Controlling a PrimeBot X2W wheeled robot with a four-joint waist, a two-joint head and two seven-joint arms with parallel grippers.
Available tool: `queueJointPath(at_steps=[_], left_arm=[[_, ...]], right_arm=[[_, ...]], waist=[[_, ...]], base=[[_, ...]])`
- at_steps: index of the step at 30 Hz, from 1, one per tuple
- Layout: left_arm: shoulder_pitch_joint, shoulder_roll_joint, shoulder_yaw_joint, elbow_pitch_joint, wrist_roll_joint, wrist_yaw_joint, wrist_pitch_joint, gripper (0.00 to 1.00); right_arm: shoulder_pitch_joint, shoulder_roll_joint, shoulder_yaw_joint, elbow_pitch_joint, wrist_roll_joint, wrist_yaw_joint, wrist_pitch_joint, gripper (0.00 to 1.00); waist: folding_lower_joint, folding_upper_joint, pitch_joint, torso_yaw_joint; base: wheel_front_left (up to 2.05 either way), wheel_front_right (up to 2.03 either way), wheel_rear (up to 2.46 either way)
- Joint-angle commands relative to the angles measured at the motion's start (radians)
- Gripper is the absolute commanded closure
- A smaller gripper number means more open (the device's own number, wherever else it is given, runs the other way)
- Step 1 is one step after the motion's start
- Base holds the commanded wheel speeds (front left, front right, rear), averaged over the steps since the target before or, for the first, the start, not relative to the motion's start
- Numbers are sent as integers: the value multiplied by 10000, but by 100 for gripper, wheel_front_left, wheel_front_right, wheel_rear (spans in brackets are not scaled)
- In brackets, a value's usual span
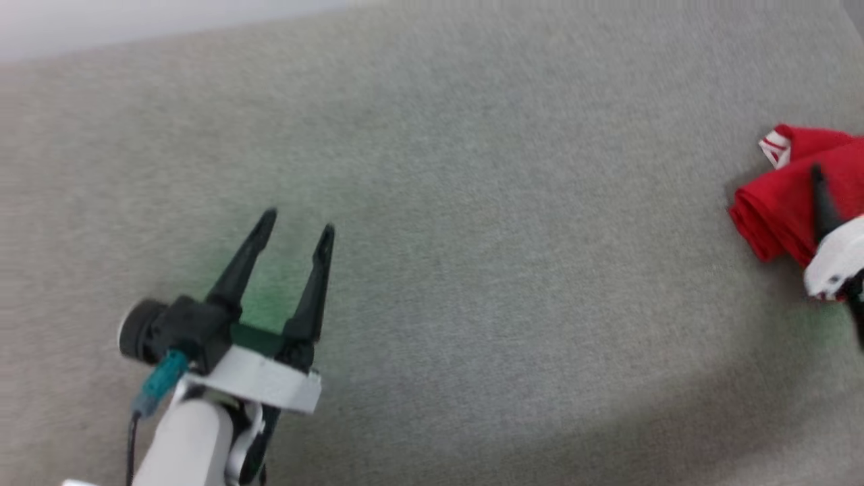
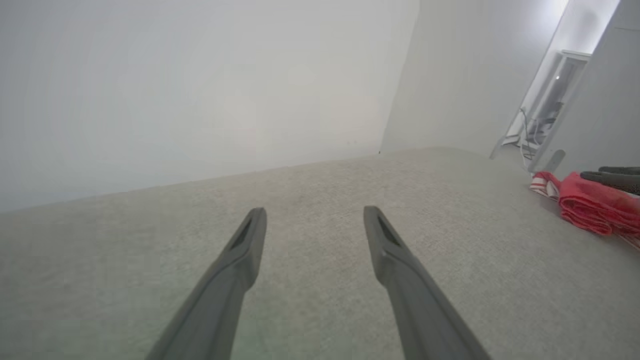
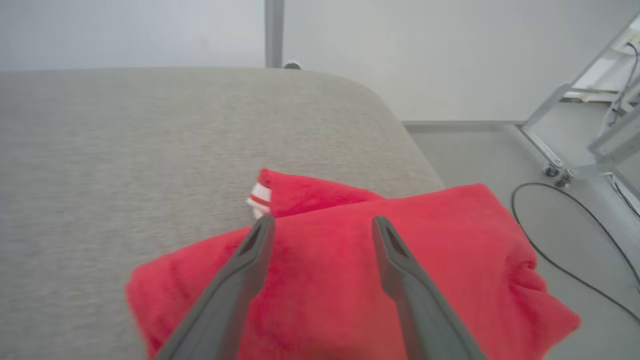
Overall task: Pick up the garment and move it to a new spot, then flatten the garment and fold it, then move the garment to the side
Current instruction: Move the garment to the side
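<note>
Red garment (image 3: pixel 320 300) lies folded (striped trim (image 3: pixel 259 196) peeking out); right end effector (image 3: pixel 322 220) and left end effector (image 2: pixel 314 211) gape, empty.

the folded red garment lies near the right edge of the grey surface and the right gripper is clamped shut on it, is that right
Not quite: the right gripper is open, not clamped shut. The right wrist view shows its two fingers spread wide over the folded red garment, with no cloth pinched between them. The rest holds: the garment lies near the right edge of the grey surface.
</note>
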State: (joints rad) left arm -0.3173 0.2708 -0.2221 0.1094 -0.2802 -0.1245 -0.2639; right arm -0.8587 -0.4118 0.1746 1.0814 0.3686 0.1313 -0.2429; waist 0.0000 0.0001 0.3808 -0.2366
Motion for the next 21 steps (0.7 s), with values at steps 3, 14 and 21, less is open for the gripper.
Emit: queueJointPath(at_steps=[3,14,21], left_arm=[[706,-346,376,83,180,-49,1,0],[2264,-875,1168,810,88,-74,3,0],[2905,-921,1427,932,41,-68,3,0]], right_arm=[[872,192,448,-648,372,-11,-154,0],[2827,730,1348,-2570,1073,-11,-227,0],[4192,859,920,-3689,1342,-11,-229,0]], waist=[[0,-1,-1243,1100],[0,-1,-3100,2112],[0,-1,-3964,2609]], base=[[0,0,0],[0,0,0],[0,0,0]])
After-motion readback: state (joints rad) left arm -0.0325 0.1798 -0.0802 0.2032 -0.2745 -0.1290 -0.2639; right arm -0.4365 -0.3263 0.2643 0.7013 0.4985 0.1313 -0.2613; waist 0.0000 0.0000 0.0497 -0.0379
